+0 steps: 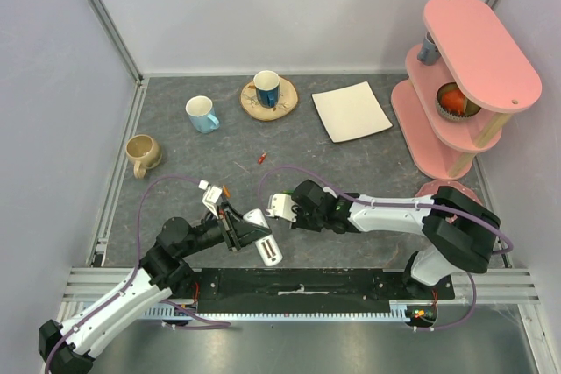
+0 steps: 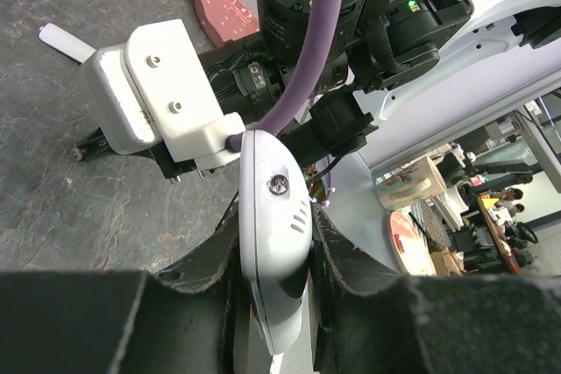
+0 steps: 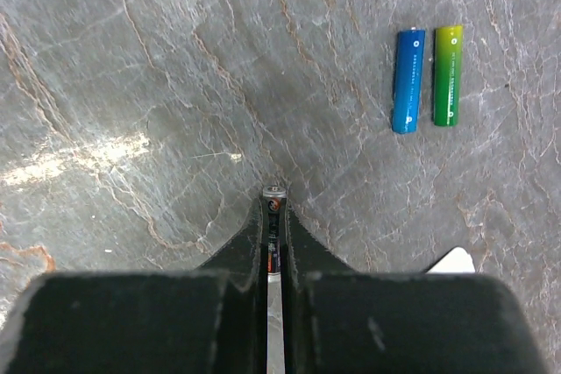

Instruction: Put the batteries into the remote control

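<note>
Two grippers work close together at the near edge of the table (image 1: 351,164). The left gripper (image 2: 275,256) is clamped on the remote control (image 2: 273,208), its fingers (image 2: 351,278) pressing the two long edges of the white bar, which is held at a tilt. Just beside the remote, the right gripper (image 3: 274,216) points down at the grey surface, jaws shut and empty over a battery (image 3: 274,192); its metal tip and part of its dark body show. Beyond that tip, a blue battery (image 3: 408,81) and a green battery (image 3: 447,74) lie on the table, parallel, near each other but apart. Farther out lies a red battery (image 1: 262,158) on its own. Toward the back stand a tan mug (image 1: 142,153), a light blue mug (image 1: 202,114), a white plate (image 1: 351,110) and a pink shelf (image 1: 465,76).
</note>
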